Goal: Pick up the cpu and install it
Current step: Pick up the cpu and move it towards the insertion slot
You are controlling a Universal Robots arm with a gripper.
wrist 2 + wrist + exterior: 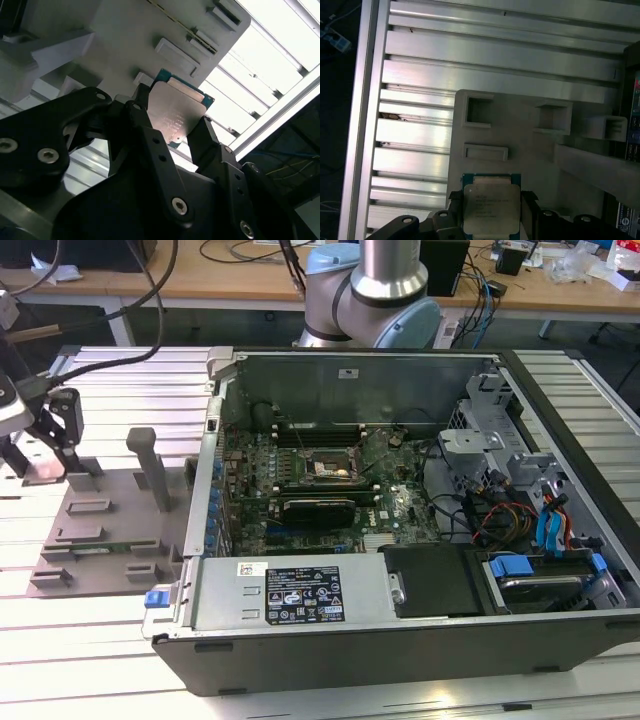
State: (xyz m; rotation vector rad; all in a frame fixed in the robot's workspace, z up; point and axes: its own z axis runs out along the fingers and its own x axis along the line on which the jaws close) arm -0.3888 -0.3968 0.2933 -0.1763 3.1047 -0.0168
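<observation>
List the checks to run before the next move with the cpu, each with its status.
1. The cpu sits between the sides of the gripper: ok.
2. Fingers against both cpu edges: ok.
3. cpu clear of the grey fixture plate: ok.
4. socket on the motherboard open and empty: cannot tell.
5. The computer case lies open: ok.

First wrist view: cpu cut off along 1 edge. Second wrist view: end effector links hide part of it.
</observation>
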